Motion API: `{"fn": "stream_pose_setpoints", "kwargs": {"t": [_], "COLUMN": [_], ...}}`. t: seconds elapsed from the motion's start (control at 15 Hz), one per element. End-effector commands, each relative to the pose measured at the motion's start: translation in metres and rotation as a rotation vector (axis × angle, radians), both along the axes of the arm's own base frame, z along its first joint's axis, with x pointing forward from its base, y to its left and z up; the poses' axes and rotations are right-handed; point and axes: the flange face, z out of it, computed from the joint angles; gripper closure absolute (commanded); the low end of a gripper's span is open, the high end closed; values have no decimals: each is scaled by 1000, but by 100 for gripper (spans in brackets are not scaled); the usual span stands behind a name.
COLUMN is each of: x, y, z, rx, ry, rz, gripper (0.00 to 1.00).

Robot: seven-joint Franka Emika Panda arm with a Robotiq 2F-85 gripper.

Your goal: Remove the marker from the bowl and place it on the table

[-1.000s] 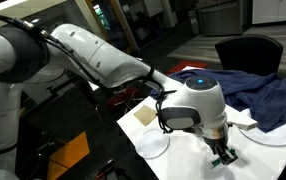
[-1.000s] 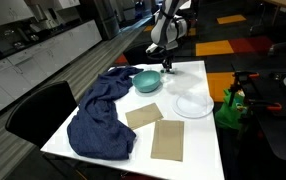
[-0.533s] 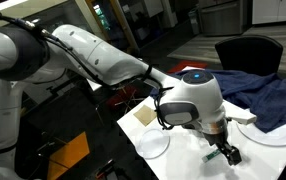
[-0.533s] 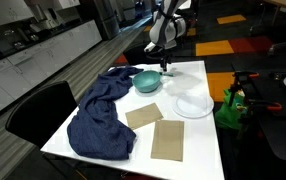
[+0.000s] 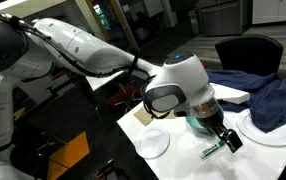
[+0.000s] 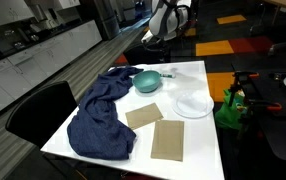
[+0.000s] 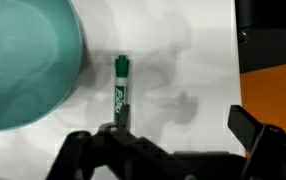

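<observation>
Wrist view: marker (image 7: pixel 121 90) lies flat on the white table (image 7: pixel 188 50), centre of frame, approx. vertical. Its dark green cap is at the upper end; the pale labelled body runs down toward the bottom edge, where the lower tip goes behind the gripper's dark structure. Teal bowl (image 7: pixel 23 60) fills the upper left; its rim is just beside the marker w/ a thin strip of table between, so they're not touching. Nothing visible inside the part of the bowl that shows.

Gripper (image 7: pixel 168 148) sits along the bottom edge w/ jaws spread wide, one finger (image 7: pixel 258 135) at lower right and the other at lower left. Nothing is between them and it has no hold on the marker. An orange floor patch (image 7: pixel 268 85) shows at the right edge, past the table.

In an exterior view the gripper (image 5: pixel 223 140) hangs lower right of centre, off the table surface (image 5: pixel 183 162), w/ the marker (image 5: pixel 211 150) lying on the white top just below-left of it. The bowl (image 5: pixel 197 124) is mostly hidden behind the wrist. A small white plate (image 5: pixel 151 142) is to the left, a larger white plate (image 5: pixel 275 130) at the right edge and a blue cloth (image 5: pixel 273 95) at upper right.

In an exterior view the bowl (image 6: pixel 146 81) sits upper centre, w/ the blue cloth (image 6: pixel 103 112) at left, two tan mats (image 6: pixel 155 128) at centre and a white plate (image 6: pixel 195 105) right of centre. The marker is small but can be picked out here.
</observation>
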Motion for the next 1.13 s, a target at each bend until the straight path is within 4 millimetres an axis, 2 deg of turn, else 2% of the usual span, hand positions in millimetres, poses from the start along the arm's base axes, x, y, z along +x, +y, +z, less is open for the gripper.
{"fn": "stream_pose_setpoints", "kwargs": {"t": [0.0,0.4,0.6,0.67,0.8,1.07], "x": [-28,-72,-88,-73,-81,-84], "y": [13,18,18,14,16,17], "z": [36,80,96,89,94,93], "rx": [-29,-123,-152,-167,-163,-156], "ry": [-60,-160,-199,-162,-174,-172], "rz": [34,75,88,57,68,69], "gripper": [0,0,0,0,0,0]}}
